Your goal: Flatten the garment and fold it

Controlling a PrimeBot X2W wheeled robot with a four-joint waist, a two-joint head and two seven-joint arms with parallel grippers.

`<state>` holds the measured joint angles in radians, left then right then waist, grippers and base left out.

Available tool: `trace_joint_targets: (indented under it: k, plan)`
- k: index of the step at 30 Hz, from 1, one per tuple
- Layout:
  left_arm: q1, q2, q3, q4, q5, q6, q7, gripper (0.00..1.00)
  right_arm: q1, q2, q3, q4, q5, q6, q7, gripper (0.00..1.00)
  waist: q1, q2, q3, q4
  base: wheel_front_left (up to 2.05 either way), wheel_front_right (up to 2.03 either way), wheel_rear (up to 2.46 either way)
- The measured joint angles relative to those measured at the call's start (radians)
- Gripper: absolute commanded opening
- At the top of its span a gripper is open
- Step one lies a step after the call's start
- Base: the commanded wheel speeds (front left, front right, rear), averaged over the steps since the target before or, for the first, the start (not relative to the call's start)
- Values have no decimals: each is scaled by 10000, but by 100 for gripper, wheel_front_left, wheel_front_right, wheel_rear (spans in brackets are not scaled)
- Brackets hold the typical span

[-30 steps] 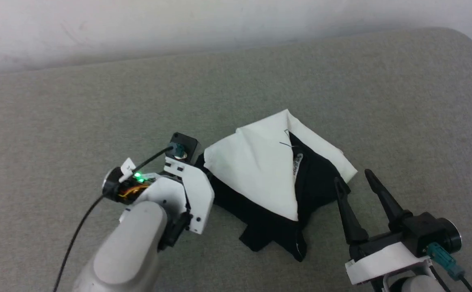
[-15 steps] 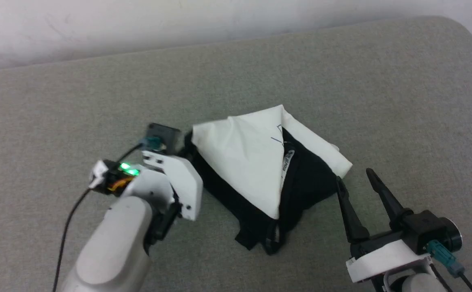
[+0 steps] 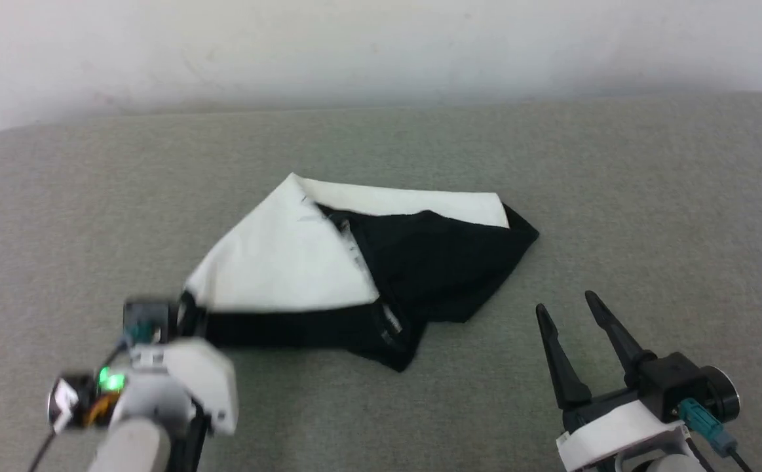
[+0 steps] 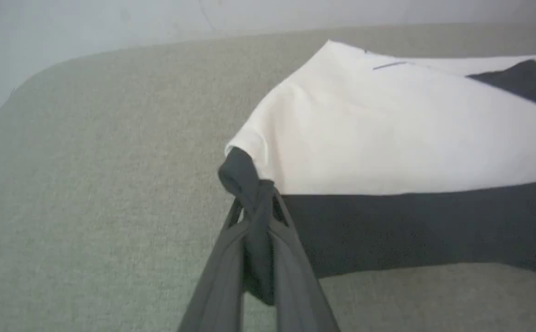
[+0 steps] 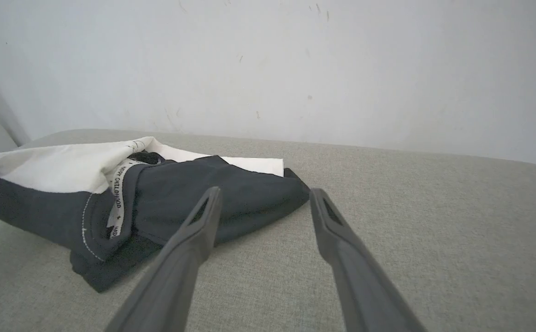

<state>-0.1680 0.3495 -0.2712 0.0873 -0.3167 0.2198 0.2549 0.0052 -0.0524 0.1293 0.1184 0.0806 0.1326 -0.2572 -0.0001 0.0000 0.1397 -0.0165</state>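
My left hand (image 4: 255,203) is clenched on a bunched end of black cloth at one corner of the garment (image 4: 387,129), just where the black fabric meets the white body. The cloth is pinched between my two dark fingers and rises a little off the grey, fabric-covered bench (image 3: 616,196). From that pinch a black band (image 3: 289,328) runs taut along the near edge of the heap. Above it a white panel lies slanted over a loose black mass, and a printed neck label (image 5: 118,193) shows at the fold. The whole garment sits in the middle of the bench as a rough, layered triangle, not spread out. My right hand (image 3: 565,303) is released, fingers wide apart. It hovers just beside the black corner nearest it without touching. A pale wall (image 3: 354,46) stands behind the bench. I judge this to be the flattening step, with folding not yet begun. The next move seems to call for my right hand to take the black edge on its side. Then both hands would draw apart so the layers open. Catching a single layer, not the whole stack, looks like the tricky part.
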Motion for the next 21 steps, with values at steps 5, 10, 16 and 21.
trace_joint_targets:
  k: [5, 10, 16, 21]
  plan:
    - [571, -291, -25, 761, 4, 297, -729, 100, -7, 2, -50, 157, -196, 0, 0, 100, -1, 0, -214, 212, 0, 0, 0]
    - [313, -692, -326, 606, 71, -366, -3225, 100, -209, -73, -245, 462, -307, 0, 527, 100, 0, 0, -401, 528, 0, 0, 0]
    - [282, -780, -734, 558, 759, -604, -4997, 100, -1409, -828, 6, 1068, 44, 0, 3555, 100, 0, 0, -597, 1088, 0, 0, 0]
    - [704, -1156, -848, 228, 926, -612, -5116, 100, -2378, -1313, 288, 2013, 629, 0, 6054, 100, 1, 0, -657, 1640, 0, 0, 0]
